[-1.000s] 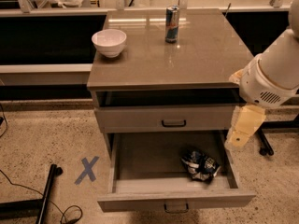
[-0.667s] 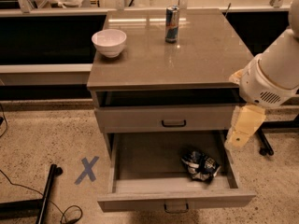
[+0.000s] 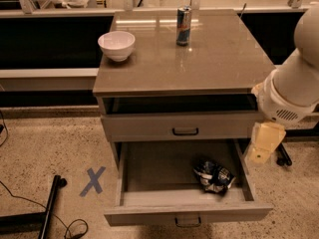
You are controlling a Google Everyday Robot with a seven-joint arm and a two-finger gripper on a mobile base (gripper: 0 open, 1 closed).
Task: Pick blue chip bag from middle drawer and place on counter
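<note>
Worktop (image 3: pixel 219 59): glossy grey-brown slab on top of a grey cabinet, seen from the front and above.
White bowl (image 3: pixel 116 45): stands upright on the worktop near its left edge, about midway along that edge.
Can (image 3: pixel 183 26): slim blue-and-silver can, upright near the back edge of the worktop, about midway along it and well apart from the bowl.
Recess (image 3: pixel 179 103): a dark open slot just under the front edge of the worktop.
Closed drawer (image 3: pixel 149 126): sits below the recess, its front flush and its dark bar handle centred.
Middle drawer (image 3: pixel 149 171): pulled far out, well forward of the worktop's front edge, its tray open to view.
Blue chip bag (image 3: pixel 213 175): crumpled dark shiny bag lying on the drawer floor in the right half of the tray, toward the front right corner and close to the right side wall. Nothing holds it.
Gripper (image 3: pixel 260 151): pale cream, hanging from the white arm (image 3: pixel 294 83) below the worktop's front right corner. It is outside the drawer's right wall, above and beside the bag and not touching it. Whether it is spread or pressed together cannot be told.
Floor mark (image 3: pixel 93 180): blue tape X on the speckled floor, left of the drawer.
</note>
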